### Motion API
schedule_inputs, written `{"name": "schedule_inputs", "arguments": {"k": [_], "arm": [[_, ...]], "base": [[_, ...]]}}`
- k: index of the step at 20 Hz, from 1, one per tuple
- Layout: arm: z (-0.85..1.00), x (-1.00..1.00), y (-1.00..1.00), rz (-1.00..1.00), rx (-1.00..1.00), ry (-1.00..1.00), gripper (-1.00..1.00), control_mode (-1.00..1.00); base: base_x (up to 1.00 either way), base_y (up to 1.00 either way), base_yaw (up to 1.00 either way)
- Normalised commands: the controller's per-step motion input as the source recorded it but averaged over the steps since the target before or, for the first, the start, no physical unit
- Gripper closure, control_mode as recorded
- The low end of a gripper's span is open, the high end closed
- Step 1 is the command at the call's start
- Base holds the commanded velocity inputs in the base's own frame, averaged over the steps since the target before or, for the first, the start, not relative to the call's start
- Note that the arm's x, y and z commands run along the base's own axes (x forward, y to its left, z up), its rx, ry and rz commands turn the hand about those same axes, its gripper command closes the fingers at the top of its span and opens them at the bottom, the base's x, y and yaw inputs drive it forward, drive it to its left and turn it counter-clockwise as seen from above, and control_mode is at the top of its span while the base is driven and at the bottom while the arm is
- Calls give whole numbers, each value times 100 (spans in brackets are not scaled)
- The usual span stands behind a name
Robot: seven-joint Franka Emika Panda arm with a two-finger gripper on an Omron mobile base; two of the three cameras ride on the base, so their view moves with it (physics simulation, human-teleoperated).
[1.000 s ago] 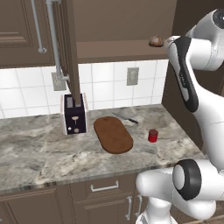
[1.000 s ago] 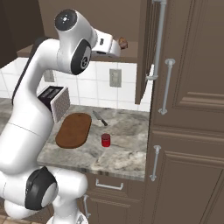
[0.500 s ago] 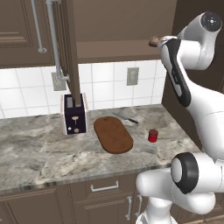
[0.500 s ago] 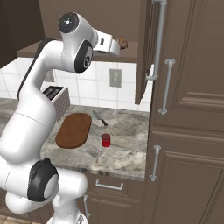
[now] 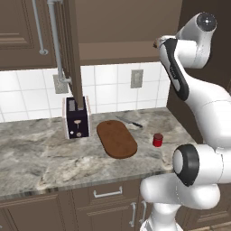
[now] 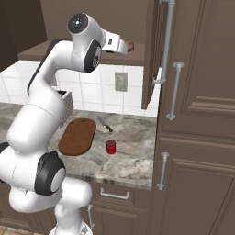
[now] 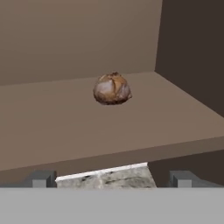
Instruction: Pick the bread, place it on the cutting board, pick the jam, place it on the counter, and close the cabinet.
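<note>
The bread (image 7: 112, 89), a lumpy brown bun, sits on the shelf of the open cabinet (image 7: 65, 122), a short way ahead of my gripper (image 7: 111, 179). The gripper is open and empty, its fingertips (image 7: 41, 178) spread wide below the shelf edge. From the right base view the gripper (image 6: 123, 45) hovers just left of the bread (image 6: 130, 44). The cutting board (image 5: 117, 139) lies bare on the counter (image 5: 40, 153). The red jam (image 5: 157, 140) stands to the board's right. The cabinet door (image 5: 72, 49) hangs open.
A dark toaster (image 5: 76, 118) stands left of the board, under the open door. A knife (image 5: 128, 122) lies behind the board near the tiled wall. Tall closed cupboards (image 6: 202, 114) wall off the right side. Drawers (image 5: 107, 193) run below the counter.
The arm's upper joints have swung slightly forward. The hand stays level with the shelf, facing the bread, with its jaws still open. Nothing on the counter has moved.
</note>
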Motion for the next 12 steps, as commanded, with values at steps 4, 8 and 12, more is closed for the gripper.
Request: {"name": "schedule_inputs", "arguments": {"k": [4, 8, 12], "arm": [[0, 35, 0, 0, 0, 0, -100, -100], [0, 38, 0, 0, 0, 0, -100, -100], [0, 37, 0, 0, 0, 0, -100, -100]], "base": [[0, 0, 0], [0, 0, 0], [0, 0, 0]]}}
